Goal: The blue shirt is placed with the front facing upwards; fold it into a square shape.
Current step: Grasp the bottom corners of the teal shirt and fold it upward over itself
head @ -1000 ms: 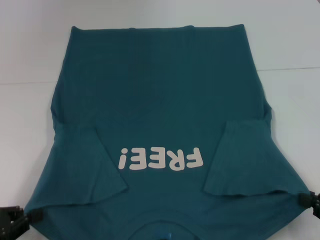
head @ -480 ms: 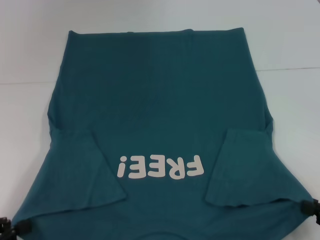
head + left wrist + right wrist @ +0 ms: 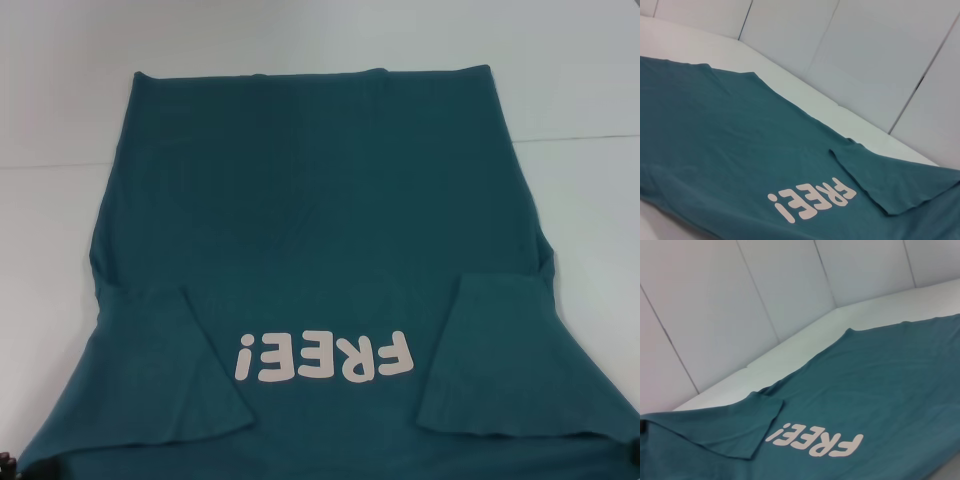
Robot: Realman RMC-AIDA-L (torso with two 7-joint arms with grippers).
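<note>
Blue shirt (image 3: 310, 250) flat on table (image 3: 60, 90), sleeves folded inward, hands' grip cannot tell

Only black claw bits: left claw (image 3: 8, 462), right claw (image 3: 634, 452).

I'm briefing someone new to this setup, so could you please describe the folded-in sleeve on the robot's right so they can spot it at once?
On the white table lies the large teal-blue cotton T-shirt, its white "FREE!" lettering near the robot. The right sleeve is the flat teal flap beside the letter F, folded inward over the body. The left sleeve sits beside the exclamation mark instead.
</note>
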